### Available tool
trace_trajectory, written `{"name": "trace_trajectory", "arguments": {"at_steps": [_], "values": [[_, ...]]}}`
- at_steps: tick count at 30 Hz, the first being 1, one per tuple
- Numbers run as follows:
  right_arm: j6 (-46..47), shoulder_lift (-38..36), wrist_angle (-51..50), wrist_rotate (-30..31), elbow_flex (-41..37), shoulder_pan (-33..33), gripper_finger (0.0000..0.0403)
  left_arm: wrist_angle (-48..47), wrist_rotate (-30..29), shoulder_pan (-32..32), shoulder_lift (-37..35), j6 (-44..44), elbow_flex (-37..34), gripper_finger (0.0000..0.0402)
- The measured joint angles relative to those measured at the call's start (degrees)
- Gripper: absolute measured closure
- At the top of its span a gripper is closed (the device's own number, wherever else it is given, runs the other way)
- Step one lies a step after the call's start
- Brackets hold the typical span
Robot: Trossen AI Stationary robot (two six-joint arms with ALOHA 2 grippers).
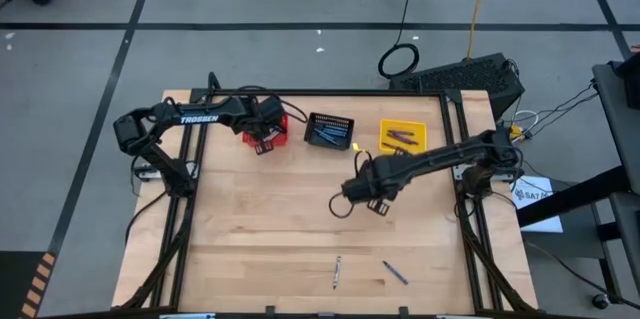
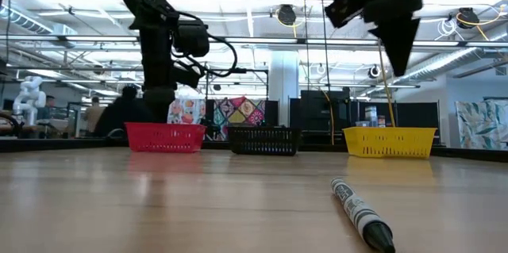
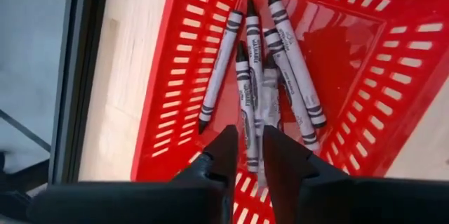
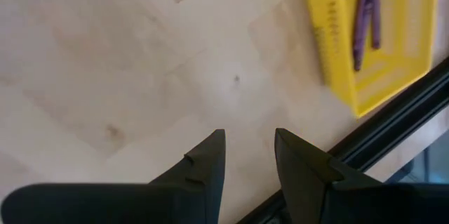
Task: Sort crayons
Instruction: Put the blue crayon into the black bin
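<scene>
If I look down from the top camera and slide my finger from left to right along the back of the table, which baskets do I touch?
Red basket with the left gripper over it → black basket → yellow basket.

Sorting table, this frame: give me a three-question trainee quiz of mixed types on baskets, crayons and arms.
1. True or false: the purple crayons lie in the black basket.
2. Multiple choice: the left gripper is over which basket? A. the red basket B. yellow C. black
3. Short answer: how many crayons still lie loose on the table near its front edge?

Key:
1. False. They lie in the yellow basket.
2. A. Its jaws are slightly apart above the grey crayons lying there.
3. Two: a grey crayon and a blue crayon. The right gripper, jaws open and empty, hovers over bare wood.
</scene>
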Motion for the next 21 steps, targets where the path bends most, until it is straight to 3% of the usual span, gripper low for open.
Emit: {"name": "trace_trajectory", "arguments": {"at_steps": [12,21], "values": [[22.47,0.0,0.37,-9.85,0.0,13.13,0.0291,2.79,1.4,-2.99,-0.85,1.45,0.58,0.0325],[32.98,0.0,10.81,-14.85,0.0,22.23,0.0291,3.33,6.86,-9.83,-1.51,1.47,4.15,0.0324]]}}
